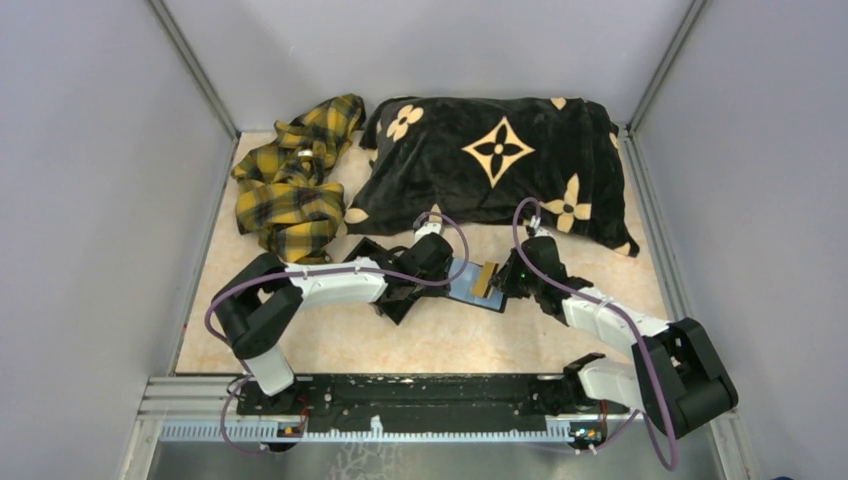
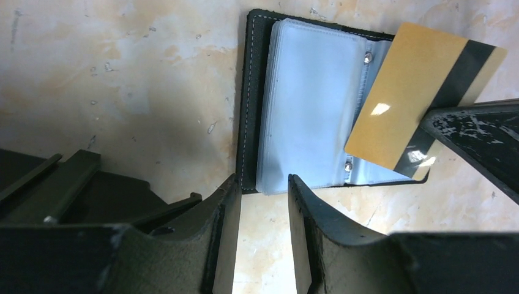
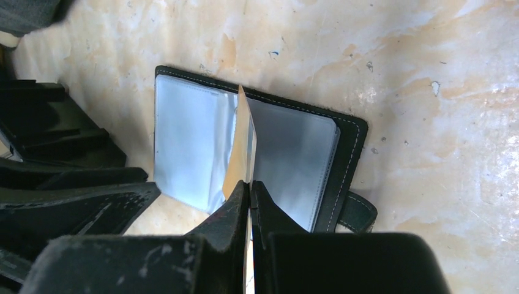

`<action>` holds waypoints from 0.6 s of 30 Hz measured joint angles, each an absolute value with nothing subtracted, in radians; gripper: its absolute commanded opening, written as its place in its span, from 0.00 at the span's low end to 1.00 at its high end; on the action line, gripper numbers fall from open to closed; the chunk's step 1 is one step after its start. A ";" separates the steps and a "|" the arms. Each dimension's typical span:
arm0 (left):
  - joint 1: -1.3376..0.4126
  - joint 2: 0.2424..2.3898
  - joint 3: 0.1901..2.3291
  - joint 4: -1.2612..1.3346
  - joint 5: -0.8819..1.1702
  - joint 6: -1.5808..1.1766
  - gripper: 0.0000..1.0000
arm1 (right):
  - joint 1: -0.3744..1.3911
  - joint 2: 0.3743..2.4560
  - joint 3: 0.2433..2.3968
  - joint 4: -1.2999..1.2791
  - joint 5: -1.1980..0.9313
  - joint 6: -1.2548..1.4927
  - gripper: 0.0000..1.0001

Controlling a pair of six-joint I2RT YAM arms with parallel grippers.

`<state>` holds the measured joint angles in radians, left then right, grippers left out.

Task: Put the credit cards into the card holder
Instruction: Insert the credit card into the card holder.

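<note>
one card is all i can see, and it is not in yet. the right gripper [image 3: 250, 190] is clenched on a gold card [image 2: 410, 98] with a dark stripe. it holds the card on edge over the middle fold of the card holder [image 2: 306, 104]; whether the card touches a sleeve i cannot tell.

the holder lies open and flat on the marbled table [image 2: 122, 92], between the two arms and in front of the black pillow [image 1: 500, 160]. its clear sleeves look empty from here, so i'd judge the job barely begun: this card has yet to go into a pocket, and any other cards are out of my sight. the left gripper [image 2: 260, 180] sits right at one edge of the holder, jaws apart and nothing between them.

the holder is a black stitched case with a strap tab on one side. inside is a stack of cloudy, bluish see-through pockets, pinned by small rivets along the spine. they look thin and floppy, likely to need steadying.
</note>
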<state>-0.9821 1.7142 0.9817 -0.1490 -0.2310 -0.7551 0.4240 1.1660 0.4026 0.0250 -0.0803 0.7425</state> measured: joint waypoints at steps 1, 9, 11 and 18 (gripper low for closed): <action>-0.982 1.725 0.986 -0.146 -0.227 -0.752 0.41 | 0.424 1.166 0.409 0.014 -0.081 0.738 0.00; -0.982 1.765 0.991 -0.136 -0.220 -0.734 0.41 | 0.416 1.195 0.416 0.026 -0.119 0.729 0.00; -0.982 1.765 0.991 -0.136 -0.221 -0.731 0.40 | 0.413 1.208 0.415 0.040 -0.131 0.735 0.00; -0.982 1.766 0.990 -0.135 -0.224 -0.728 0.38 | 0.409 1.222 0.410 0.089 -0.164 0.759 0.00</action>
<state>-0.9821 1.7657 0.9901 -0.1349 -0.2237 -0.7280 0.4091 1.2224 0.4099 0.0891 -0.1638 0.7593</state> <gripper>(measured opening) 0.389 0.007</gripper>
